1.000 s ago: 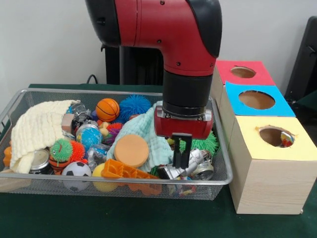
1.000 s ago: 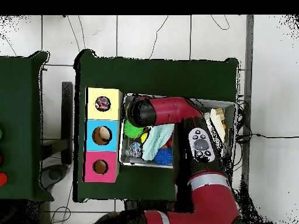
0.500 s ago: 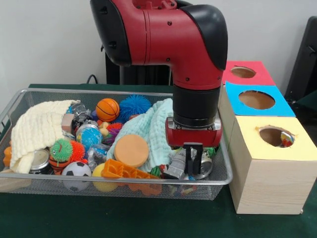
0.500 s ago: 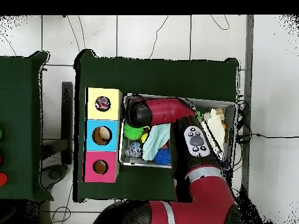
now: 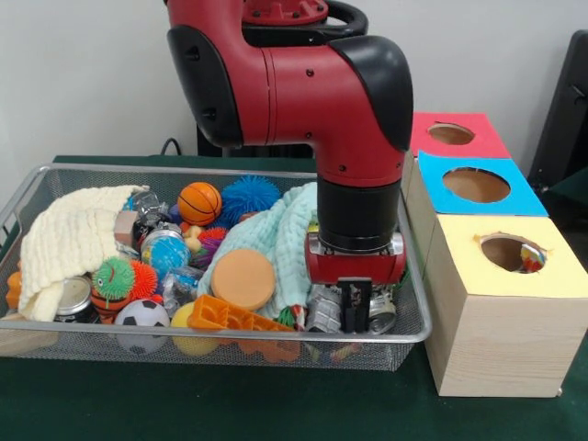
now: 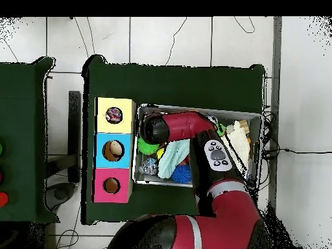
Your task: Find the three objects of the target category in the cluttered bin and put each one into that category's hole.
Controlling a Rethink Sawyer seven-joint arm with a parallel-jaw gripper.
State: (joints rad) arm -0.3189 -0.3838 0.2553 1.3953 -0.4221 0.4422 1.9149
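The wire-mesh bin [image 5: 110, 338] is full of toys, cloths and cans; it also shows in the overhead view [image 6: 241, 112]. My gripper [image 5: 355, 317] is low in the bin's near right corner, between a silver toy figure and a silver can. In the overhead view the arm's head [image 6: 153, 127] hides it. No dotted white piece shows in the bin. Something multicoloured lies inside the hole [image 5: 508, 250] of the yellow-topped box [image 5: 487, 331], and it shows from overhead too [image 6: 114, 115].
A blue-topped box [image 5: 525, 198] and a red-topped box [image 5: 491, 144] stand behind the yellow one. In the bin lie a pale green cloth [image 5: 276, 239], an orange disc [image 5: 243, 278], an orange grid toy [image 5: 234, 319], a cream cloth [image 5: 69, 239] and several balls.
The arm has moved toward the bin's near right corner and lowered the gripper in between the silver toy figure and the can. The green cloth is pushed up beside the wrist.
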